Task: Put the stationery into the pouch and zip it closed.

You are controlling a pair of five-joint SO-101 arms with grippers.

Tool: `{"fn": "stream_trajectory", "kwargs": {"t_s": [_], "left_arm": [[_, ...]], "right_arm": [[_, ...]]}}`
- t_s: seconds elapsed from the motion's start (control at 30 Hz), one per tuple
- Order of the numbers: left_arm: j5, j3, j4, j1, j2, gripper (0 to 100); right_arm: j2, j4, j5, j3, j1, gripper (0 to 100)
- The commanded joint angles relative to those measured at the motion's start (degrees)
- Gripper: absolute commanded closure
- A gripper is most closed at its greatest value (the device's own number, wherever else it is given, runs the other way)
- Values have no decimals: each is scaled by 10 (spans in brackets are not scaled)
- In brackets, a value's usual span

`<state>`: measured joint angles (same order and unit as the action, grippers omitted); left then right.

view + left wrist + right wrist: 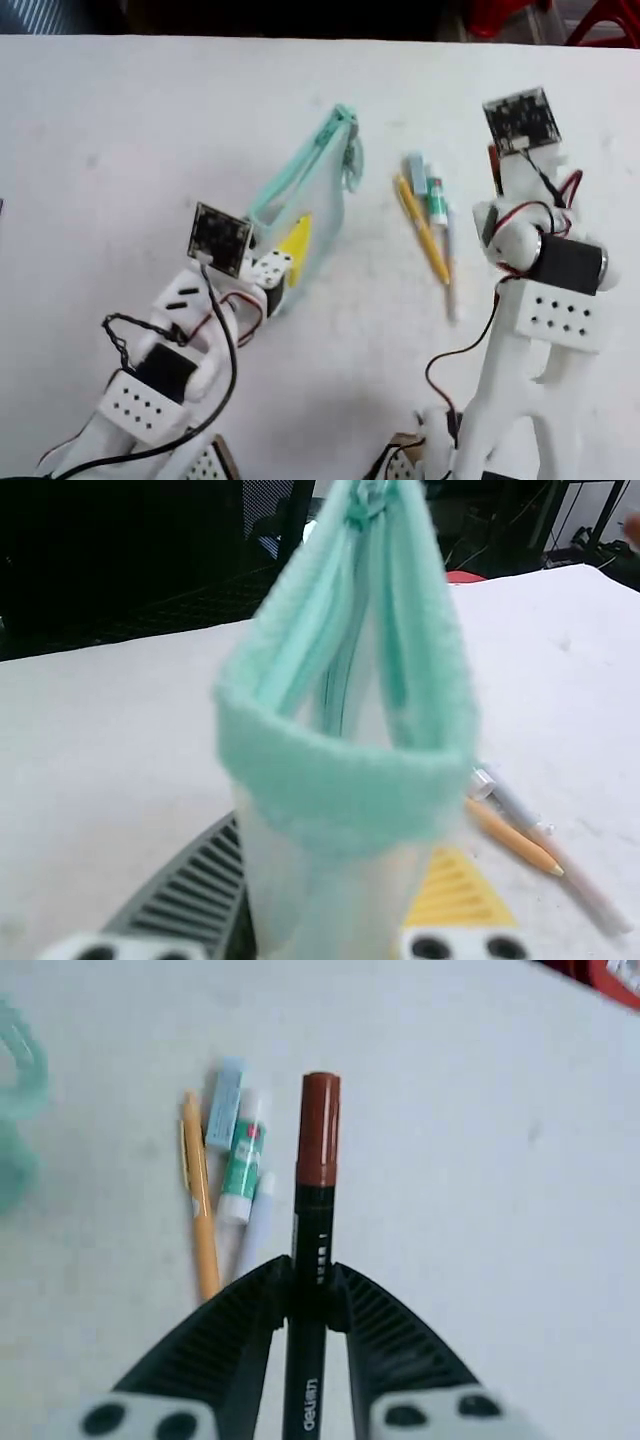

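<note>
Left of the table's (120, 130) middle, pouch (300, 215): mouth gaping, zipper edge raised; we think the left gripper (325, 925) pinches its near end, though fabric hides the jaws.
Right gripper (310, 1285): clamped on a brown-capped marker (318, 1130), over bare tabletop.
Loose stationery: pencil (425, 235), glue stick (436, 200) and eraser (416, 172) lie together between pouch and marker, apart from both.

You've a white table (120, 120) running to a dark room behind, with red shapes (505, 18), perhaps chairs, past its far edge.

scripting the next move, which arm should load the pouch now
Right. The right tool grips the red-capped marker, ready to carry over; the left tool is occupied holding the mint pouch open.
</note>
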<state>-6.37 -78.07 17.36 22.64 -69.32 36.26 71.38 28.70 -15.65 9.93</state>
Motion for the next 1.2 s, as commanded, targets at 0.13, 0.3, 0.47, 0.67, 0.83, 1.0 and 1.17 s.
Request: {"fn": "stream_trajectory", "kwargs": {"t_s": [0.13, 0.3, 0.47, 0.67, 0.83, 1.0, 1.17], "left_arm": [[-9, 4, 0, 8, -15, 860], [-5, 4, 0, 8, -15, 860], [-5, 4, -3, 15, -15, 860], [-4, 4, -1, 22, -15, 860], [-4, 4, -1, 22, -15, 860], [-4, 4, -1, 20, -15, 860], [-4, 4, 0, 20, -15, 860]], "right_arm": [[18, 1, -103, 258, -166, 982], [18, -42, -105, 301, -309, 982], [20, -89, -106, 306, -436, 982], [16, -113, -191, 295, -483, 982], [22, -172, -211, 203, -468, 981], [23, -268, -212, 104, -467, 981], [23, -328, -212, 78, -467, 981]]}}
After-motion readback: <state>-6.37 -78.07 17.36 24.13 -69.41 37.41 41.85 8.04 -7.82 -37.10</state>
